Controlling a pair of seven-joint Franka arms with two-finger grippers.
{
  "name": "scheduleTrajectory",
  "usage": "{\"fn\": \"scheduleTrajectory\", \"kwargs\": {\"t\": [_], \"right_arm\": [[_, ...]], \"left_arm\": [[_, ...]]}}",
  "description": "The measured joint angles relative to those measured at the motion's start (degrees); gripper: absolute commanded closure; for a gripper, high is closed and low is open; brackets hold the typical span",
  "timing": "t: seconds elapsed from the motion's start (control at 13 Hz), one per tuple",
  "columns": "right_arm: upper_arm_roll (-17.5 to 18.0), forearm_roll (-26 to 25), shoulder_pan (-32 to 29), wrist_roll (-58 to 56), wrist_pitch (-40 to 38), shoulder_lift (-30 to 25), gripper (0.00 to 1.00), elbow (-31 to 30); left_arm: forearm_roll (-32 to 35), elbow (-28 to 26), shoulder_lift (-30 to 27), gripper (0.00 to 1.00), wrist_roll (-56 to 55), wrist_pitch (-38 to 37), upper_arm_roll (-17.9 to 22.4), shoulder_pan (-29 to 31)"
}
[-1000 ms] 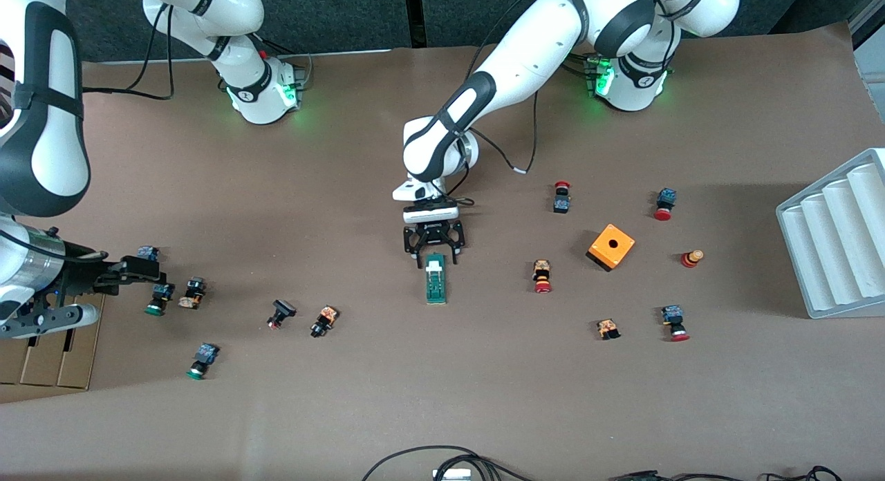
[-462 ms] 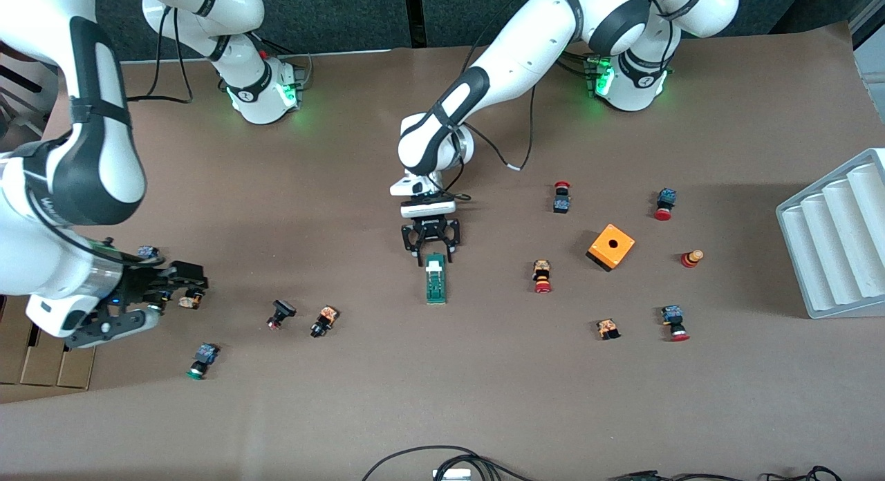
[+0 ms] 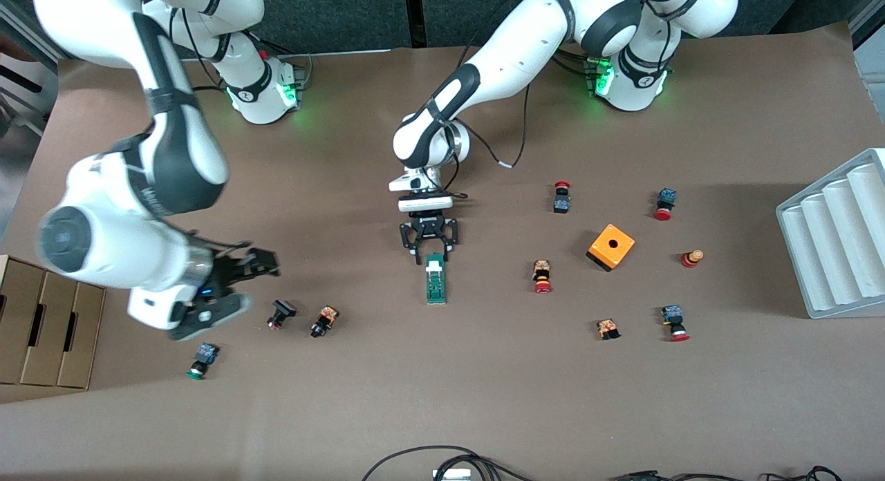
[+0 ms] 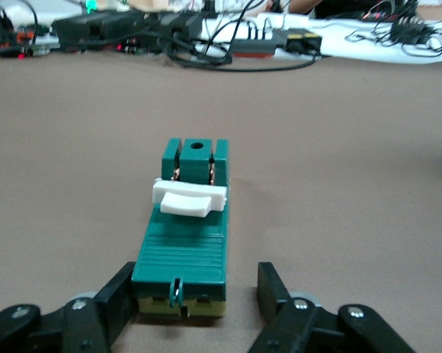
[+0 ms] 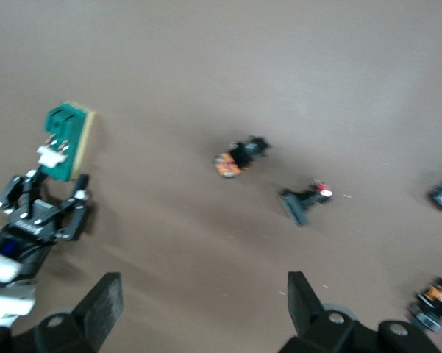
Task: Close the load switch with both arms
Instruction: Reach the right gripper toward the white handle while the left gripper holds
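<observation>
Over the last second my right arm has swung in from its end of the table toward the middle, while my left gripper [image 3: 429,249] has barely shifted at the switch [image 3: 435,279]. The switch lies flat near the table's centre, long axis running toward the front camera, its white slider [image 4: 184,202] sitting across the body partway along. My left gripper is down at the end of the switch farthest from the camera, fingers [image 4: 114,301] spread to either side of that end; one looks to be touching the green body, the other stands just apart. It is not clenched yet. I judge I put it there to brace the block so it will not skid when the slider is pushed.

My right gripper [image 3: 231,287] hangs over the table, well apart from the switch, toward the right arm's end, jaws released and holding nothing. Its wrist view shows the switch and my left gripper at a distance, so it is still on approach. Beside it lie a black button [image 3: 280,313] and an orange one [image 3: 323,321], which it must pass without knocking. The orange cube [image 3: 611,247] sits clear, toward the left arm's end.
</observation>
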Motion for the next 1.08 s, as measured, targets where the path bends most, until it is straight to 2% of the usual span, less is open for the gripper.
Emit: {"fn": "scheduleTrajectory", "kwargs": {"t": [0.15, 0.46, 1.08], "right_arm": [[0.00, 0.00, 2.81, -2.38, 0.15, 0.93, 0.00, -0.03], [-0.51, 0.99, 2.98, -15.15, 3.69, 4.49, 0.00, -0.09], [-0.25, 1.01, 8.51, -24.46, 12.38, 7.07, 0.00, -0.10]], "left_arm": [[1.01, 0.13, 0.49, 0.31, -0.38, -1.42, 0.06, -0.47], [1.14, 0.18, 0.69, 0.31, -1.86, -2.20, 0.10, -0.73], [3.84, 0.68, 2.43, 0.31, -4.00, -6.60, 0.23, -2.09]]}}
